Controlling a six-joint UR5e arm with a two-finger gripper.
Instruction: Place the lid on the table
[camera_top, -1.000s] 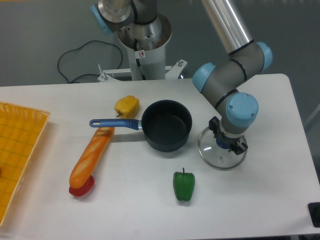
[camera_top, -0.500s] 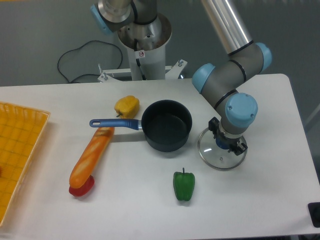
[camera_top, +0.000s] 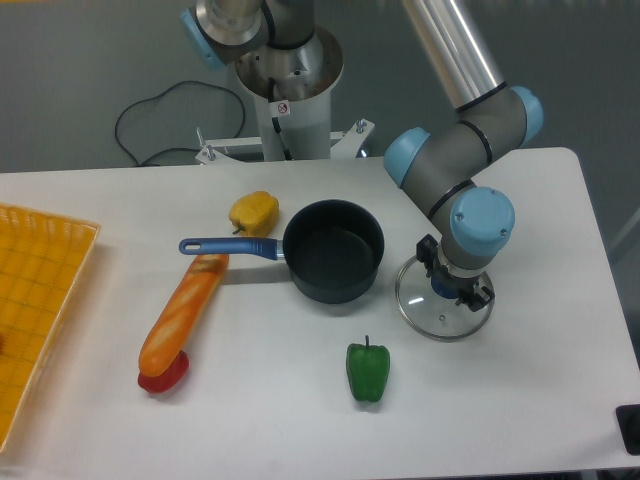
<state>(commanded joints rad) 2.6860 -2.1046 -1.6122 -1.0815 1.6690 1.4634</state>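
Observation:
The lid (camera_top: 443, 310), a clear glass disc with a thin metal rim and a small blue knob, lies low over the white table (camera_top: 520, 390), right of the saucepan. My gripper (camera_top: 447, 289) points straight down over its centre, with its dark fingers on either side of the knob, shut on it. The wrist hides part of the far half of the lid.
A dark saucepan (camera_top: 334, 250) with a blue handle stands just left of the lid. A green pepper (camera_top: 368, 371) lies in front, a yellow pepper (camera_top: 254, 212) behind, and a baguette (camera_top: 184, 312) over a red item to the left. An orange mesh tray (camera_top: 35, 300) sits at the far left edge.
The gripper and the lid have barely moved. Everything else is where it was.

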